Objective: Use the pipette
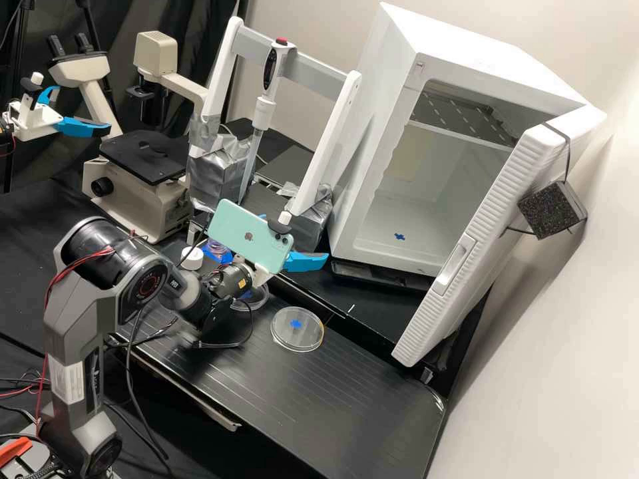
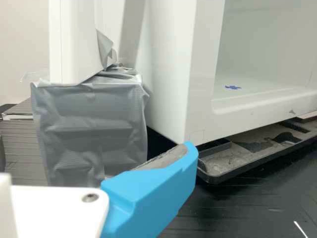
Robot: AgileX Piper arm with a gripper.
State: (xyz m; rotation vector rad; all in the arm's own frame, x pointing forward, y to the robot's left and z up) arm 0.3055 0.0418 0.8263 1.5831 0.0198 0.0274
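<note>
The pipette [image 1: 263,114], with a red button on top, hangs slightly tilted from the grey crossbar of a white stand [image 1: 331,143], its tip pointing down. My gripper [image 1: 305,261] is in front of the stand's right foot and well below the pipette, its fingers apart, one largely behind the mounted phone. In the wrist view a blue finger of the gripper [image 2: 153,186] shows in front of the taped foot [image 2: 91,129], with nothing against it. A lidded dish [image 1: 297,329] with a blue mark lies on the black bench [image 1: 373,399]; another dish [image 1: 256,299] is partly hidden by the wrist.
A white cabinet [image 1: 373,193] with its door [image 1: 499,233] open stands on the right, its lower corner close behind my finger. A microscope [image 1: 143,179] is at the back left. An open bottle [image 1: 192,258] stands beside my wrist, its white cap off next to it. A second arm's gripper [image 1: 80,126] shows far left.
</note>
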